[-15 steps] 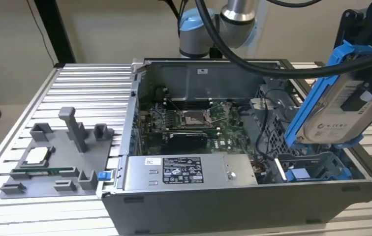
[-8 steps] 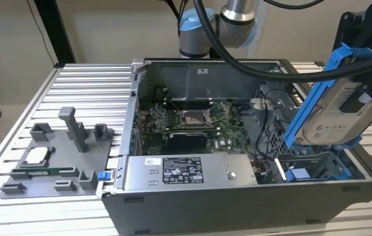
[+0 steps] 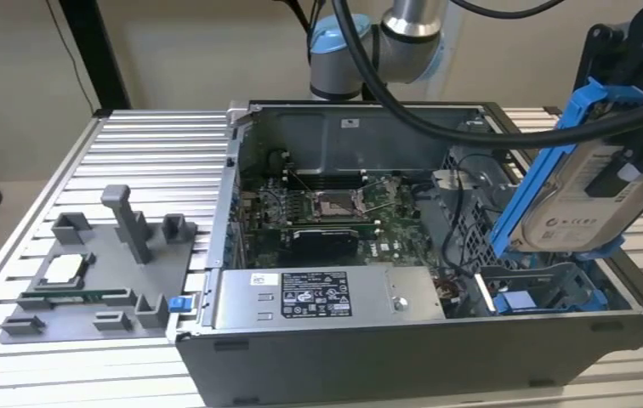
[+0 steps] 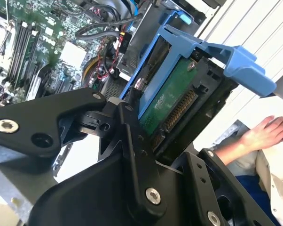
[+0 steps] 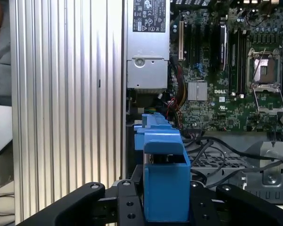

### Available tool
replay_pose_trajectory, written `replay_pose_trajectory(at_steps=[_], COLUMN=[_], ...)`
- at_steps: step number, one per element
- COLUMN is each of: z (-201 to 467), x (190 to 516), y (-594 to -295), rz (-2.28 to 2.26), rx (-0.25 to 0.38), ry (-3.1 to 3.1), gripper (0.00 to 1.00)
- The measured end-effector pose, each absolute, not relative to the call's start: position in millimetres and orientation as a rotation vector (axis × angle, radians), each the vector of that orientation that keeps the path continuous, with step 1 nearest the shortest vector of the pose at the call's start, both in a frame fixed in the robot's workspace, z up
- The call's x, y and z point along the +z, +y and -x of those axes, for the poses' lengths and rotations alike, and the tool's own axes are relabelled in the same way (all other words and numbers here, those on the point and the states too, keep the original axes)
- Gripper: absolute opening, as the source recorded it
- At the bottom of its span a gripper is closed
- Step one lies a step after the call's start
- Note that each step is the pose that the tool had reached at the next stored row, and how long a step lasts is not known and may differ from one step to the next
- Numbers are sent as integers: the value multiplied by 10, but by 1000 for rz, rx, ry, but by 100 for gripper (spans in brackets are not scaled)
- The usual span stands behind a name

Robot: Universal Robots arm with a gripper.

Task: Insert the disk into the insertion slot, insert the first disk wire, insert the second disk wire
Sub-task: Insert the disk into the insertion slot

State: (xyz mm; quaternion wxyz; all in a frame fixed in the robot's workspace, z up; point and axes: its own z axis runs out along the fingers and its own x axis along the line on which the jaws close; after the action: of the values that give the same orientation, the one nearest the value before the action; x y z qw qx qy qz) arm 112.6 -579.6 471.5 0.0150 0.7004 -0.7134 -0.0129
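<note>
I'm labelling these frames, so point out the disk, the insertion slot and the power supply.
disk (image 3: 580, 200), exterior view, its pale labelled face.
insertion slot (image 3: 517, 303), exterior view, blue rail inside the bay.
power supply (image 3: 412, 293), exterior view, bare metal beside its label.

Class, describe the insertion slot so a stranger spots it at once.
Find the open computer case. At the exterior view's right of its silver power supply sits the insertion slot, a bay with bright blue rails, unlike the grey perforated cage beside it.
</note>
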Motion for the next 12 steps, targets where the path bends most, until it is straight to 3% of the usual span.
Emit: replay_pose_trajectory(at_steps=[12], z=[-1126], x=[4641], y=[-5796], rz=[-2180], rx=[-40], ry=[-2220], gripper=[0])
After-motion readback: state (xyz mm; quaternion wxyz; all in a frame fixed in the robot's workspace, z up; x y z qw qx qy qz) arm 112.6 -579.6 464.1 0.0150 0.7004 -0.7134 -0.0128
